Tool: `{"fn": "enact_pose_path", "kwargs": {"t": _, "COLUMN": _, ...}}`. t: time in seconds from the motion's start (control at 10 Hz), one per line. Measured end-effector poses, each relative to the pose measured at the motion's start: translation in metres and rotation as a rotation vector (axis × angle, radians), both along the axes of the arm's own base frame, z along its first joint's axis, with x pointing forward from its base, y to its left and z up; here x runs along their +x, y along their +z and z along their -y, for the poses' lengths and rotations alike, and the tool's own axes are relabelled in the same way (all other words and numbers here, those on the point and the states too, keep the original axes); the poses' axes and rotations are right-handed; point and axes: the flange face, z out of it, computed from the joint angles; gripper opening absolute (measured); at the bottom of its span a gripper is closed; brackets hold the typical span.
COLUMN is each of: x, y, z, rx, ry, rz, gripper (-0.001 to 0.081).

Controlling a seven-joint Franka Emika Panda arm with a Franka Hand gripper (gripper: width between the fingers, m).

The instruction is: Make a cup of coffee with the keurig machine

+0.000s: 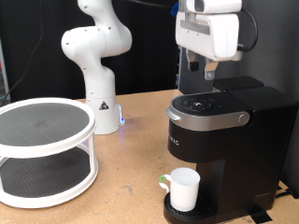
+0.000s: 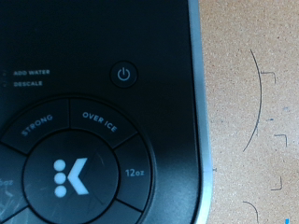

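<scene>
The tool (image 1: 206, 73) hovers just above the keurig machine (image 1: 224, 140), over its buttons; it is spread wide. The cup (image 1: 182, 189) already stands on the drip tray. The brewing step seems in hand: a precise press on the brew button (image 2: 67, 175).

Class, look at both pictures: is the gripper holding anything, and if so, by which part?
Nothing is held. The gripper hangs above the coffee machine's button panel, with nothing between its fingers. The mug stands alone on the drip tray.

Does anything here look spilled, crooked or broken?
Nothing stands out. The plain white ceramic mug stands upright on the drip tray of the matte black coffee machine, lid closed, with the gripper above its top buttons.
</scene>
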Motion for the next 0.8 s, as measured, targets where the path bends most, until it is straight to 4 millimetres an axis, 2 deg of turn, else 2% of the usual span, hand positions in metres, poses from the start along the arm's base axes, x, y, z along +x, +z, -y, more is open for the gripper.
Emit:
{"fn": "enact_pose_path", "kwargs": {"t": 0.1, "x": -0.001, "y": -0.007, "z": -0.001, "rx": -0.007, "ry": 0.001, "rz": -0.001, "gripper": 0.0647}}
{"fn": "enact_pose_path", "kwargs": {"t": 0.2, "x": -0.003, "y": -0.014, "z": -0.003, "rx": -0.011, "ry": 0.005, "rz": -0.004, "gripper": 0.0434}}
{"fn": "enact_pose_path", "kwargs": {"t": 0.4, "x": -0.006, "y": -0.029, "z": -0.005, "rx": -0.025, "ry": 0.011, "rz": -0.001, "gripper": 0.0159}}
{"fn": "enact_pose_path", "kwargs": {"t": 0.5, "x": -0.008, "y": -0.036, "z": -0.007, "rx": -0.030, "ry": 0.011, "rz": 0.000, "gripper": 0.0159}}
{"fn": "enact_pose_path", "kwargs": {"t": 0.6, "x": -0.011, "y": -0.042, "z": -0.009, "rx": -0.032, "ry": 0.011, "rz": 0.001, "gripper": 0.0035}}
{"fn": "enact_pose_path", "kwargs": {"t": 0.8, "x": -0.014, "y": -0.052, "z": -0.012, "rx": -0.031, "ry": 0.015, "rz": 0.006, "gripper": 0.0011}}
